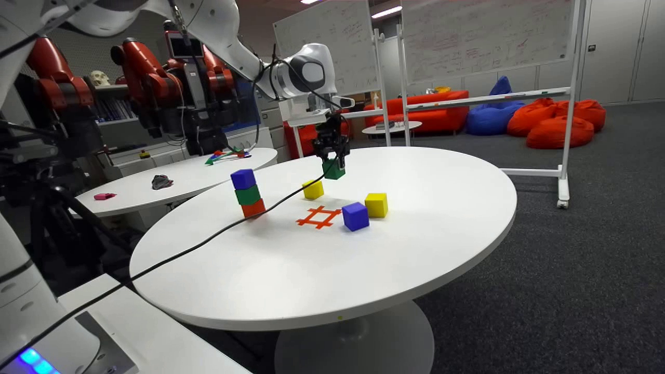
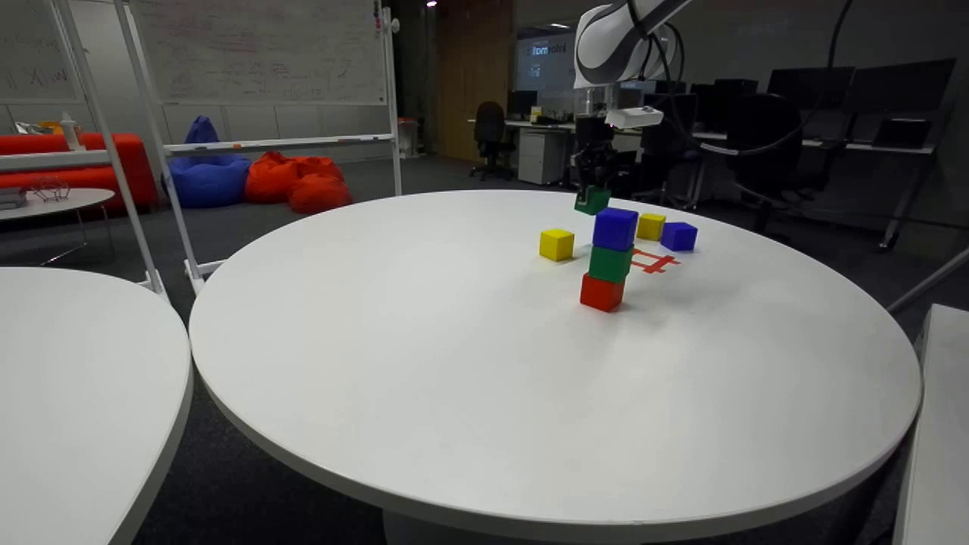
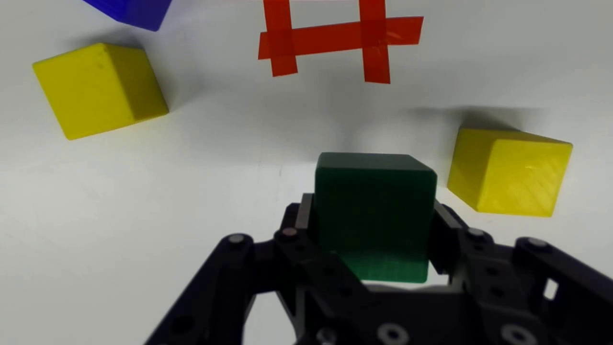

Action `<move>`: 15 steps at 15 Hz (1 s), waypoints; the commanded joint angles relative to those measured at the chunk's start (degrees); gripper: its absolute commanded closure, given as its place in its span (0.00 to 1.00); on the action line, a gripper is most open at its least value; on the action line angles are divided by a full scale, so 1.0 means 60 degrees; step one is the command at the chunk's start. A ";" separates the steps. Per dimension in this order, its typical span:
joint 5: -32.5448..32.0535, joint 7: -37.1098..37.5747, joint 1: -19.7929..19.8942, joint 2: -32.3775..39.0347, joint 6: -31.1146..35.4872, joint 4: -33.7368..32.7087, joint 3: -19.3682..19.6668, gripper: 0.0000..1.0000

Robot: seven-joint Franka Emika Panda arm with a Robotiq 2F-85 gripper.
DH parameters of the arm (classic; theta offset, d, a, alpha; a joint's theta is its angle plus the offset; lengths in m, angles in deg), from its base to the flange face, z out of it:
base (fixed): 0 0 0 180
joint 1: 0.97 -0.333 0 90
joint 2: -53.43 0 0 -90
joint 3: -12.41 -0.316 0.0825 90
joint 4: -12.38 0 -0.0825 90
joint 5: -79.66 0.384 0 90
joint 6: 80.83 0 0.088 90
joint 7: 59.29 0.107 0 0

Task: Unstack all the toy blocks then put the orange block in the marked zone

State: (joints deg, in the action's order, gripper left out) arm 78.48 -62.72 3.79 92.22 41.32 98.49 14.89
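Black gripper (image 3: 373, 216), jaws partway apart, green block (image 3: 376, 213) clamped between them

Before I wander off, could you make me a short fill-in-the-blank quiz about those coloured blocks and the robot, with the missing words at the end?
The block held in the claw is coloured ____.
The stack on the table is ____ blocks tall.
The orange block sits at the ____ of that stack.
The block nearest the blue block outside the stack is coloured ____.

Missing words: green; three; bottom; yellow.
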 commanded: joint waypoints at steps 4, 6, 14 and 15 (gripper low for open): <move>0.0172 -0.0391 0.0224 0.0870 -0.0928 -0.1465 -0.0151 0.69; 0.0115 -0.0419 0.0207 0.0935 -0.0949 -0.1610 -0.0138 0.69; 0.0184 -0.0358 0.0244 0.1101 -0.1009 -0.1913 -0.0149 0.69; 0.0181 -0.0349 0.0242 0.1097 -0.1002 -0.1910 -0.0145 0.69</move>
State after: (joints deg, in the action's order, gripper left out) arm 78.53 -62.77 3.99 97.95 37.38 89.47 14.89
